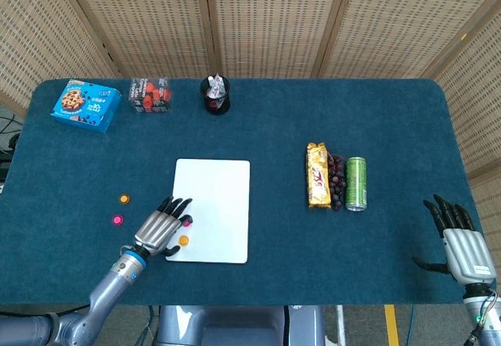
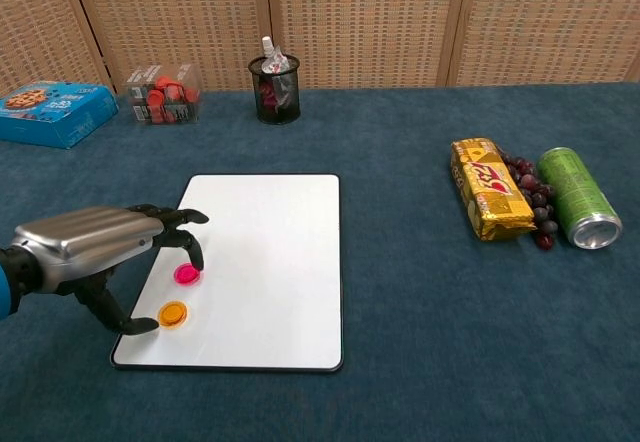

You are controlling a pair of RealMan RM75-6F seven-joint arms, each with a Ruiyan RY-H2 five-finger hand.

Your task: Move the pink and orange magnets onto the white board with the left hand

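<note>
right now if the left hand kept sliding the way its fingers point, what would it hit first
Probably the pink magnet on the white board: the left hand has its fingertips just beside it. Depth is unclear, so it might pass over.

I see the white board (image 2: 260,262) lying mid-counter with two magnets (image 2: 173,313) on its near-left corner, my left hand (image 2: 95,247) over that edge. Two more magnets (image 1: 124,199) sit further left. Snack bar (image 2: 488,202), grapes (image 2: 530,197) and can (image 2: 577,197) lie to the right.

Pink magnet (image 1: 187,221): my left hand (image 1: 159,230) half covers it in the head view.
Right hand (image 1: 462,246): I lose its wrist at the frame edge.
</note>
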